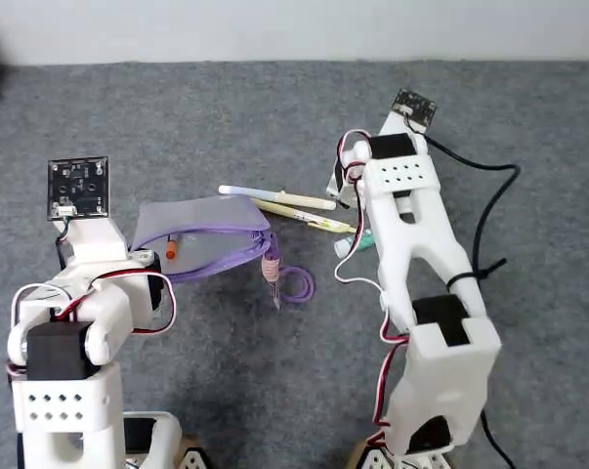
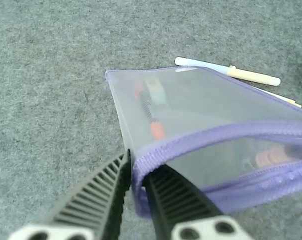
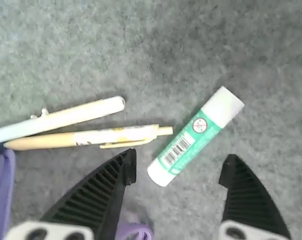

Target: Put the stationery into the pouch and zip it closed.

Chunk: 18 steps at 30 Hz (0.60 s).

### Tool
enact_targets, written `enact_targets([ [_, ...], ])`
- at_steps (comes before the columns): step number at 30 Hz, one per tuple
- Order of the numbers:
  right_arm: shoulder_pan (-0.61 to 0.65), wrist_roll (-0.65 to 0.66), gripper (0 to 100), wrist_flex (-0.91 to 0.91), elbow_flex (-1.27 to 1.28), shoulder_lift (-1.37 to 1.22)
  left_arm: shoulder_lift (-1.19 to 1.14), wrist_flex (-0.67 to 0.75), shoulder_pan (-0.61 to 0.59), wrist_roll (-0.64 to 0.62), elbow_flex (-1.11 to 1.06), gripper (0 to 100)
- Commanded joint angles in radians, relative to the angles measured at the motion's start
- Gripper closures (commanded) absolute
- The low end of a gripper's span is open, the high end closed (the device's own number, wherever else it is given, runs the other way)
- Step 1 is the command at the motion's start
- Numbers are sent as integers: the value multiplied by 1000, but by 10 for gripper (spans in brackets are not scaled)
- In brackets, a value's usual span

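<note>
**Pouch pinned open, glue stick next in line**

From the high view, the purple pouch (image 1: 208, 227) lies on the grey mat (image 1: 274, 107) in front of the left arm (image 1: 89, 293), its zip unfastened and its mouth turned towards the robot. An orange-tipped pen (image 1: 171, 248) is already inside. A pale pen (image 1: 274, 196) and a yellow pen (image 1: 304, 216) lie side by side by the pouch's back right corner. The zip's cord loop (image 1: 296, 284) trails on the mat. The right arm (image 1: 411, 225) stretches over the glue stick (image 1: 345, 248), covering most of it.

In the left wrist view, the left gripper (image 2: 137, 167) is clamped on the pouch's zip-side corner, one finger on each face. The likely purpose is to stop the pouch sliding while things are pushed in. Through the cloudy wall, a pinkish shape near the zip may be an eraser, though I cannot be sure.

In the right wrist view, the right gripper (image 3: 181, 160) hangs above the glue stick with its fingers spread wide and holding nothing. The stick lies at a slant between them, touching neither. Both pens lie just beside it, so closing carelessly could nudge the yellow one.
</note>
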State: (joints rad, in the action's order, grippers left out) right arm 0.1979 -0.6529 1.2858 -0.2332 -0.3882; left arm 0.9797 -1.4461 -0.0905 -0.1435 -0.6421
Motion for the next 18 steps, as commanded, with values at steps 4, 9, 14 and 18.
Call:
enact_targets([
  [4,-16,-11,745,1,-78,-82,-3,20,0,-6,7,987],
  [9,-70,-8,745,-18,-132,-160,-3,20,0,-6,7,987],
  [14,-97,15,745,-19,-180,-240,-3,20,0,-6,7,987],
  [18,-90,23,746,-31,-184,-286,-3,20,0,-6,5,987],
])
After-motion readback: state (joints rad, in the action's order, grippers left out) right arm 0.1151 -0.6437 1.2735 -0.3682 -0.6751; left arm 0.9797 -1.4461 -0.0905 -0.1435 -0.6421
